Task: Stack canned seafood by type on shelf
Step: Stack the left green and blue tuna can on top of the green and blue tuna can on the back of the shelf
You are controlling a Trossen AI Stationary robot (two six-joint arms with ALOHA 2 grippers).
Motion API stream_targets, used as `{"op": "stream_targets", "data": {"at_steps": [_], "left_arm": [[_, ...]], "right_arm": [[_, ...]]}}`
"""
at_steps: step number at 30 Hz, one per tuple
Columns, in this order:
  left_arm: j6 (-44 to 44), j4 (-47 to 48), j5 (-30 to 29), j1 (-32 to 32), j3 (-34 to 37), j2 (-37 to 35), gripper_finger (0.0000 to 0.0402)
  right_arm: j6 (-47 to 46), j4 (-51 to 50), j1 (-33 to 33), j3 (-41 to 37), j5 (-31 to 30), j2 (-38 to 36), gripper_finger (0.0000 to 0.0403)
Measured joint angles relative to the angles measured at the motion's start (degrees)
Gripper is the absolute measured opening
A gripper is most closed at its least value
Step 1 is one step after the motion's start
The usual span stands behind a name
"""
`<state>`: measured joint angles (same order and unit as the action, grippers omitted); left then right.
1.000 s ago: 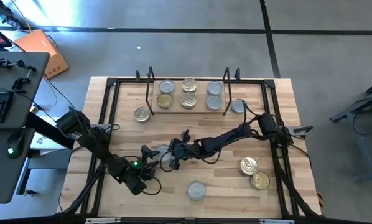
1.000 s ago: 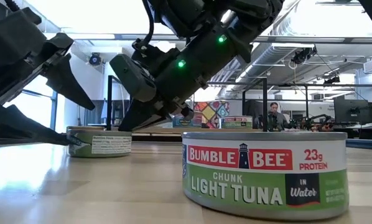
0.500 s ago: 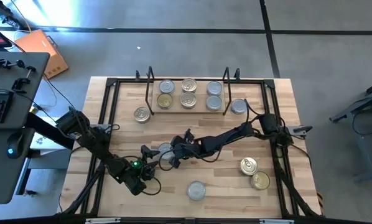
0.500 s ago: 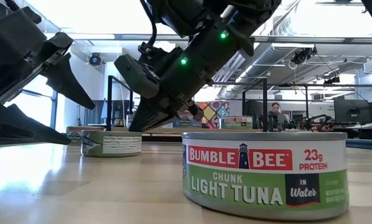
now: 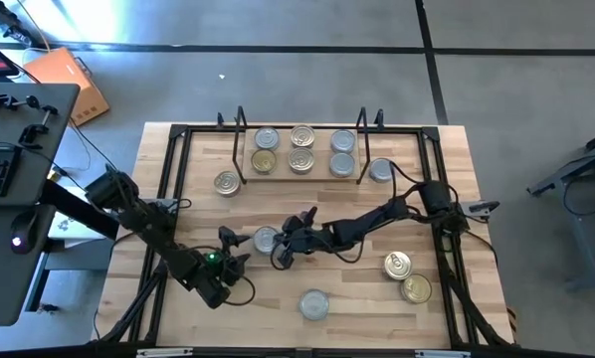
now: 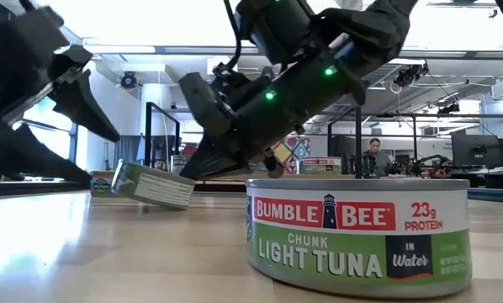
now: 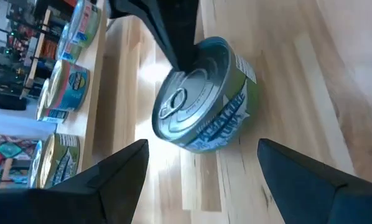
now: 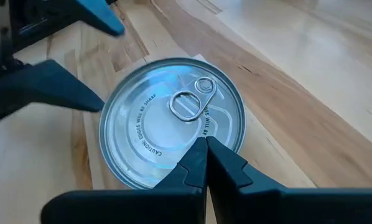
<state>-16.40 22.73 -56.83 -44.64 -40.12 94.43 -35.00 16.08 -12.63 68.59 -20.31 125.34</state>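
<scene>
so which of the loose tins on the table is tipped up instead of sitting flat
The silver-topped tin mid-table, between the two grippers. The shut right gripper presses its lid edge, so it sits tilted. The other loose tins rest flat.

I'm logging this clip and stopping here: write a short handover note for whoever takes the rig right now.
Right gripper: shut, tip pressing the rim of a silver tin mid-table, tipping it.
Left gripper: open, beside that tin, holding nothing.
Done: six tins sit on the shelf.
Left: the tipped tin, one at each end of the shelf, one near the front edge, two gold-topped on the right.
</scene>
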Motion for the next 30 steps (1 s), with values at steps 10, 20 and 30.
{"op": "stream_targets", "data": {"at_steps": [10, 20, 30], "left_arm": [[6.38, -2.74, -0.55, 0.45, 0.00, -3.14, 0.0296], [21.95, -17.88, 1.88, 4.75, 3.87, 2.33, 0.0296], [35.00, -30.64, 7.82, 9.36, 6.55, 2.58, 0.0281]], "right_arm": [[0.16, 0.63, -0.54, -2.15, -0.40, -1.64, 0.0000], [0.30, 0.98, -0.54, -2.17, -0.36, -1.64, 0.0000], [0.30, 1.18, -0.54, -2.24, -0.51, -1.64, 0.0000]]}}
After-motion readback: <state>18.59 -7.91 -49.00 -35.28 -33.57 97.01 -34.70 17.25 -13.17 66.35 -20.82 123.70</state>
